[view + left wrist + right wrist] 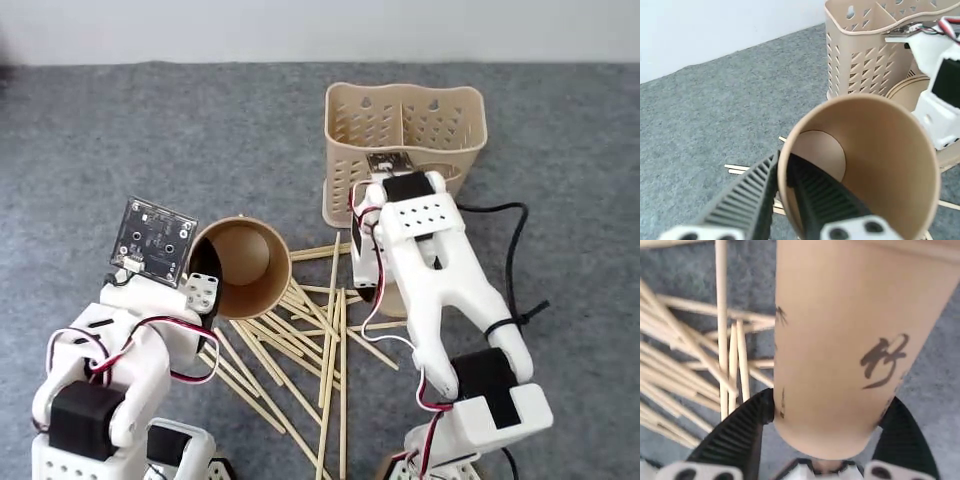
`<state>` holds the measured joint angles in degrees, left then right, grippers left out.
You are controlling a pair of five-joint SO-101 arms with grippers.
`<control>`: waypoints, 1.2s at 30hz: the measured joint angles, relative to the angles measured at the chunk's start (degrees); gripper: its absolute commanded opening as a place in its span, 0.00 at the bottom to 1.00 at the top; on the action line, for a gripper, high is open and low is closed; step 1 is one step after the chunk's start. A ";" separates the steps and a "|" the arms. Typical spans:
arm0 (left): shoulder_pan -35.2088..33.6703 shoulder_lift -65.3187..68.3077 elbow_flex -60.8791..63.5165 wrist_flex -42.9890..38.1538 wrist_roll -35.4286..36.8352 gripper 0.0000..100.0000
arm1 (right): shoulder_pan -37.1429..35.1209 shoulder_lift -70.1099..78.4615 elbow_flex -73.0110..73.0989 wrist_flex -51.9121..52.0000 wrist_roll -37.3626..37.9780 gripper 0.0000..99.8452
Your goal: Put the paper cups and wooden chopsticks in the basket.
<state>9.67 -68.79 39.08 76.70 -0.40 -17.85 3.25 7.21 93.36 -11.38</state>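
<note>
My left gripper (782, 167) is shut on the rim of a brown paper cup (865, 160), one finger inside and one outside. In the high view that cup (242, 265) is tilted with its mouth showing, left of the chopstick pile. A second paper cup (840, 350) sits between the fingers of my right gripper (827, 412), which is shut on it. This right gripper (385, 285) is just in front of the beige basket (405, 130), with its cup mostly hidden under the arm. Several wooden chopsticks (300, 340) lie scattered on the grey mat between the arms.
The perforated basket (865, 55) has a divider and stands at the back right. Grey carpet (150, 130) covers the table, with open room at the back left. A black cable (515, 260) runs beside the right arm.
</note>
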 measured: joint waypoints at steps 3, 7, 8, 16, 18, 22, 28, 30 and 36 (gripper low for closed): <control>0.00 0.00 0.00 0.00 0.00 0.01 | 0.09 -2.02 -1.93 4.75 2.20 0.22; 0.00 0.00 0.00 0.00 0.00 0.01 | 0.00 -11.34 -2.20 6.86 5.80 0.22; 0.00 0.00 0.00 0.00 0.00 0.01 | 0.00 -14.42 -2.20 6.86 6.68 0.22; 0.00 0.00 -1.76 0.00 0.00 0.01 | 0.00 -43.96 5.71 6.86 11.60 0.22; 0.00 0.00 -3.96 0.00 0.00 0.01 | 0.00 -50.46 8.88 6.86 11.87 0.22; 0.00 -0.09 -9.05 0.00 3.16 0.01 | 0.00 -61.89 16.09 6.51 12.13 0.22; 0.00 -0.53 -16.00 0.00 5.27 0.01 | 0.00 -78.33 28.84 -0.26 18.37 0.22; 0.00 -0.53 -18.73 0.00 5.36 0.01 | 0.00 -83.69 33.76 -4.04 19.16 0.22; 0.00 -0.62 -24.70 0.00 8.88 0.01 | 0.00 -99.16 48.26 -15.91 19.78 0.23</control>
<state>9.67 -69.41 14.37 76.70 8.48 -17.85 -95.91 55.47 77.45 8.40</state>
